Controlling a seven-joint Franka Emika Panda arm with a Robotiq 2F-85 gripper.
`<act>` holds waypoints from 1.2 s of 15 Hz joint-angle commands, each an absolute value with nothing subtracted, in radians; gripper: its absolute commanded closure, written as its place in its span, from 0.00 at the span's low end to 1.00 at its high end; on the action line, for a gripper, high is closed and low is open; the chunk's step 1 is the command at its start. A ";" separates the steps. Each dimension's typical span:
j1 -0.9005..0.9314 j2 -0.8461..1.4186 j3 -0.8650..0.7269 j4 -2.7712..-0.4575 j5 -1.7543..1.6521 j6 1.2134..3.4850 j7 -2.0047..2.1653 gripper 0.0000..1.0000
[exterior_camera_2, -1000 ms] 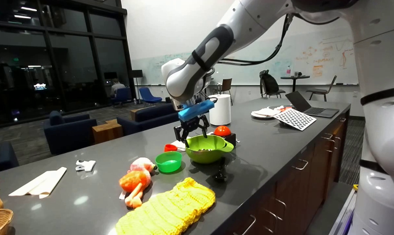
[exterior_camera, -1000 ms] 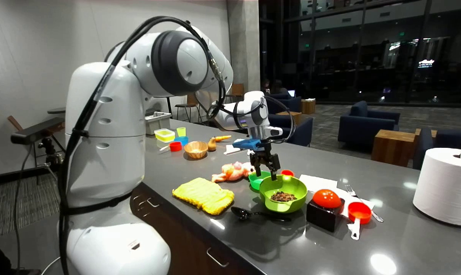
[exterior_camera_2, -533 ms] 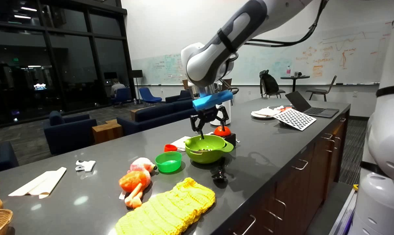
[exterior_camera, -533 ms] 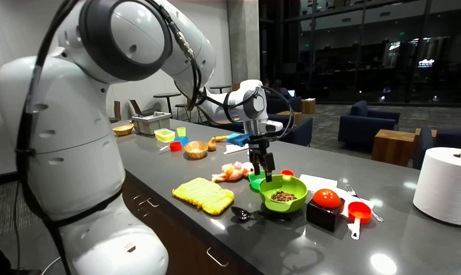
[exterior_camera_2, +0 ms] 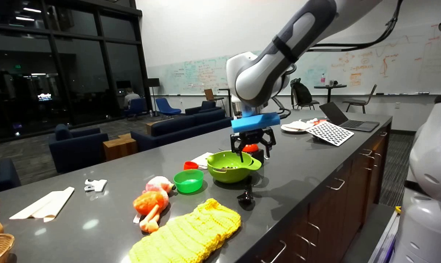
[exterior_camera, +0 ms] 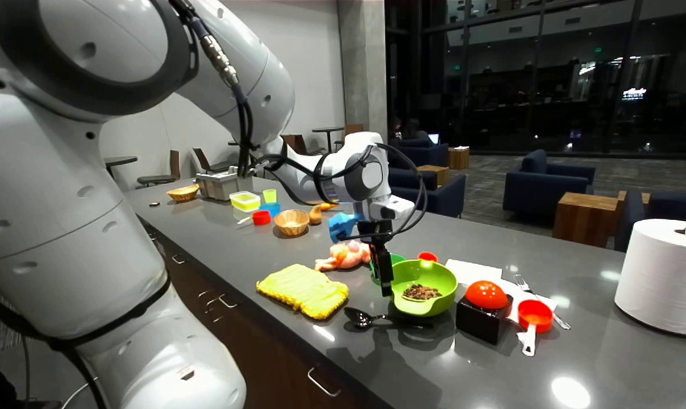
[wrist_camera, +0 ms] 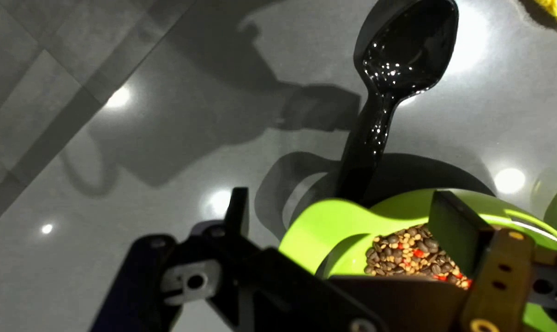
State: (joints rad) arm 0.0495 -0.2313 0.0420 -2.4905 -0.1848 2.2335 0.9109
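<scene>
Bowl (exterior_camera_2: 225, 176) beside spread fingers (wrist_camera: 456, 230)

Upright on the counter (wrist_camera: 66, 267), it holds its beans (wrist_camera: 405, 256) pooled inside. The fingers grip nothing; in the wrist view the handle (wrist_camera: 326, 226) shows between them. Raised off the counter, that handle leaves room for the spoon (wrist_camera: 407, 50) partly beneath.

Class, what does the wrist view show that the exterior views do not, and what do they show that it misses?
Only the wrist view picks out red bits inside the green bowl; elsewhere they are too small to tell.
Only the exterior views show the plush toy and red dome.
Both share the bowl, black spoon, gripper and, barely in the wrist view, the yellow cloth.
</scene>
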 commanded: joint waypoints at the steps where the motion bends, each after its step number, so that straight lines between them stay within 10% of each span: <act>1: 0.021 -0.244 0.071 -2.509 -0.176 2.245 0.908 0.00; 18: 0.038 -0.158 0.109 -2.502 -0.058 2.356 0.941 0.00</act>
